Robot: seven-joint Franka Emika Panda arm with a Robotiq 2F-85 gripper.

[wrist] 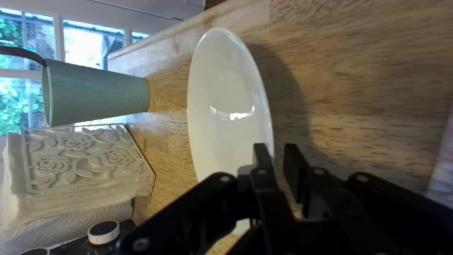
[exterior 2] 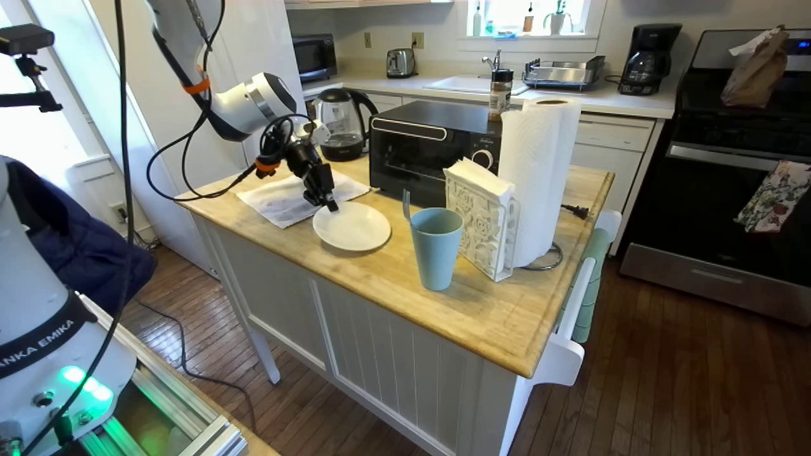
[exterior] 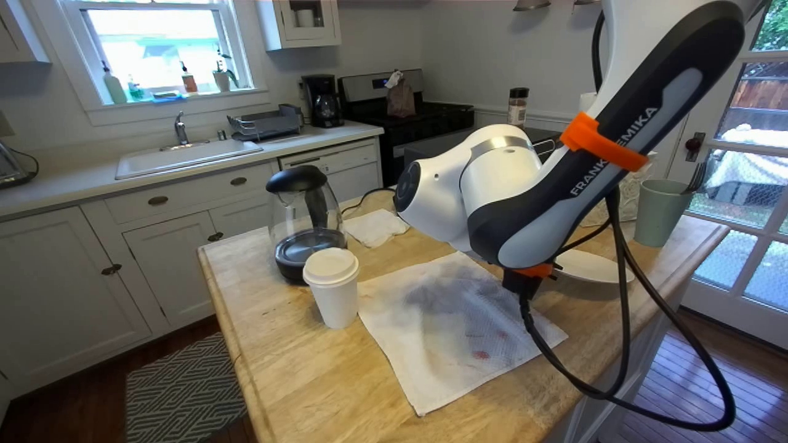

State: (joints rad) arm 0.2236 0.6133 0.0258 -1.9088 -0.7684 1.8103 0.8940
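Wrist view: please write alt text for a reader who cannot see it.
A black gripper, jaws slightly apart, straddles the rim of a white plate, with a wooden tabletop beneath. At the picture's left, appearing sideways, stand a green cup and a floral napkin holder.

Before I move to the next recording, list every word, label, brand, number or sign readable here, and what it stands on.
"FRANK … MIKA": robot arm, an orange strap crossing the letters between.
"ANKA EMIKA": robot base, its start cut off by the picture's edge.
Too small or blurred to read: the label on the lidded jar, the stove display, the markings on the toaster oven.
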